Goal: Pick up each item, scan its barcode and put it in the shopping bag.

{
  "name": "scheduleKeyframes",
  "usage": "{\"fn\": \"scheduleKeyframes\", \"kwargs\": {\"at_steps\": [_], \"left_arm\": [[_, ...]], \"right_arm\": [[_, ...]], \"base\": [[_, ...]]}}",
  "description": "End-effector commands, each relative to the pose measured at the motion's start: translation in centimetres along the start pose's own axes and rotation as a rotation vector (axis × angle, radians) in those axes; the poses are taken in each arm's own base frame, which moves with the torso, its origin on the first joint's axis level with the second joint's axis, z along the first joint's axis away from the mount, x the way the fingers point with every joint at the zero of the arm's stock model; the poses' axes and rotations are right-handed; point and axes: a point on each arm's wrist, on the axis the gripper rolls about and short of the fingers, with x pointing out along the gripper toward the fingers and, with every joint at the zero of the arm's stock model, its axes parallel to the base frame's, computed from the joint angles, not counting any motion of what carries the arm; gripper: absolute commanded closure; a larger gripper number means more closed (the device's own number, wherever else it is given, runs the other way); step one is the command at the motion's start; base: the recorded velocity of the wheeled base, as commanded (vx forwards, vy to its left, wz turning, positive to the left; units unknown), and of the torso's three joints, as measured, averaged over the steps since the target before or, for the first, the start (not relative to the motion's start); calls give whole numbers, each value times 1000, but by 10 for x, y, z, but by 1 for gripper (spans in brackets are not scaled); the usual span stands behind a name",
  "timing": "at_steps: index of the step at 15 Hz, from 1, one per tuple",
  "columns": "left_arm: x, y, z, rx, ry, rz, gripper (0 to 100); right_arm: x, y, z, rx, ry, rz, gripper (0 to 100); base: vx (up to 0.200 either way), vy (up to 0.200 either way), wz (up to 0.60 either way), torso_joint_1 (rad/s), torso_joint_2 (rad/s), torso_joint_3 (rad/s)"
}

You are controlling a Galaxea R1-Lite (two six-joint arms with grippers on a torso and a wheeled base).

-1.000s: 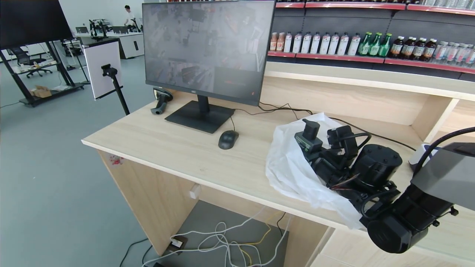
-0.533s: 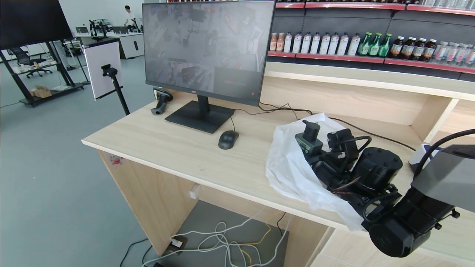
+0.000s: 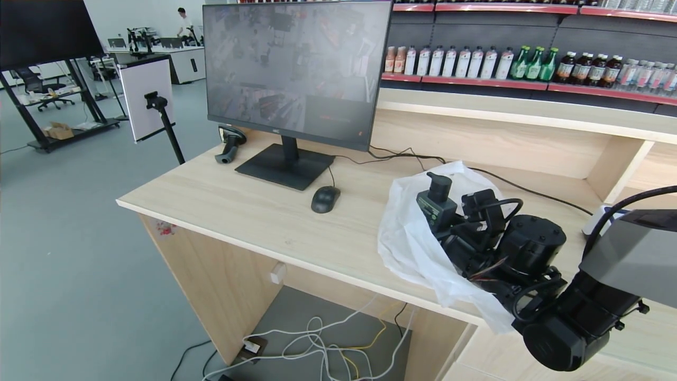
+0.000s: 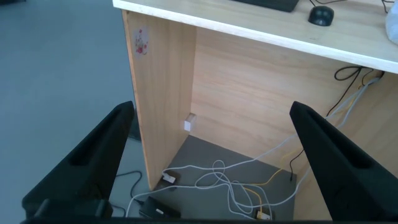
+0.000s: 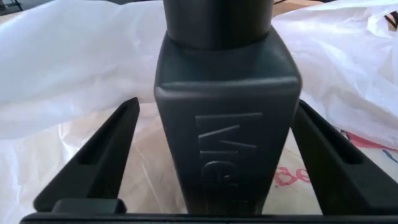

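A dark square bottle with a round cap (image 3: 435, 203) stands upright between the fingers of my right gripper (image 3: 459, 228), which is opening to release it. It stands in the white plastic shopping bag (image 3: 410, 238) lying on the right part of the wooden desk (image 3: 238, 206). In the right wrist view the bottle (image 5: 227, 112) sits close up, with the bag (image 5: 74, 68) spread behind and beneath it. My left gripper (image 4: 208, 155) is open and empty, low beside the desk's front.
A handheld barcode scanner (image 3: 230, 144) stands at the desk's back left beside the monitor (image 3: 296, 74). A black mouse (image 3: 325, 199) lies mid-desk. Drink bottles line the shelf (image 3: 529, 62) behind. Loose cables (image 4: 242, 186) lie on the floor under the desk.
My right gripper has shifted slightly left and down with the bottle, deeper into the bag. Nothing else on the desk has moved.
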Motion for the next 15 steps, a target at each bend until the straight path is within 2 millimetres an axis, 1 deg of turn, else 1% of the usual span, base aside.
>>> {"fn": "scheduleKeyframes", "kwargs": {"at_steps": [1, 3, 6, 10, 13, 15], "left_arm": [[0, 0, 0, 0, -1, 0, 0], [0, 0, 0, 0, -1, 0, 0], [0, 0, 0, 0, -1, 0, 0], [0, 0, 0, 1, -1, 0, 0], [0, 0, 0, 1, 1, 0, 0], [0, 0, 0, 3, 1, 0, 0]], "right_arm": [[-1, 2, 7, 1, -24, 8, 0], [-4, 2, 8, 1, -22, 8, 0], [-9, 2, 26, -8, -71, 9, 0], [-22, 3, 40, -10, -99, 9, 0], [-29, 4, 44, -11, -97, 11, 0], [-35, 3, 41, -15, -76, 8, 0]], "base": [[0, 0, 0, 0, 0, 0], [0, 0, 0, 0, 0, 0], [0, 0, 0, 0, 0, 0], [0, 0, 0, 0, 0, 0], [0, 0, 0, 0, 0, 0], [0, 0, 0, 0, 0, 0]]}}
